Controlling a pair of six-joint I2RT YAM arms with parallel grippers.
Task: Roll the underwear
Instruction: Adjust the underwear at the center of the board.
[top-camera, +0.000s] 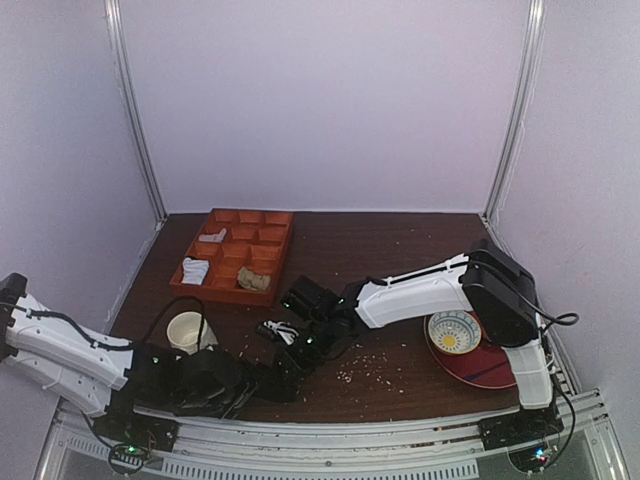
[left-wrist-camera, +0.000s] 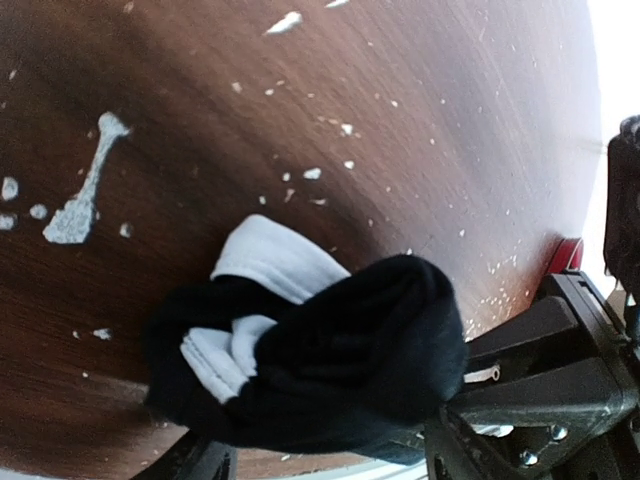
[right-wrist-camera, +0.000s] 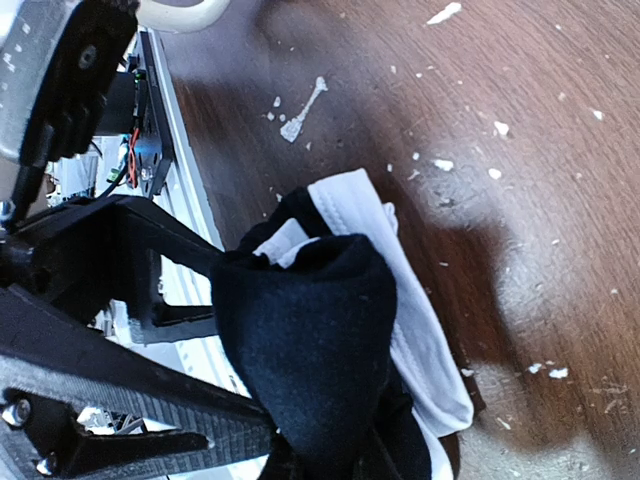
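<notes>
One black fabric brief with white edging (left-wrist-camera: 320, 350) sits bunched into a loose roll on the dark brown wooden tabletop (left-wrist-camera: 400, 120), near the front edge between the two arms. The right end effector (right-wrist-camera: 300, 440) is clenched on the dark fabric of this roll, pinching it from one end. The left end effector (left-wrist-camera: 330, 455) has its jaws spread wide on either side of the bundle and grips nothing, so it reads as released.

Judging by the shape, the rolling of this piece looks mostly done: the cloth is folded over itself into a compact lump, though white lining spills out at one side and the roll is not tidy. Setting it down neatly is left, perhaps into the orange compartment tray (top-camera: 222, 284) at the back left.

From above, the garment shows only as a small dark patch with white edging (top-camera: 280, 330) half covered by the arms. A second brief cannot be made out in any view, and any lettering on a waistband is hidden in the folds.
</notes>
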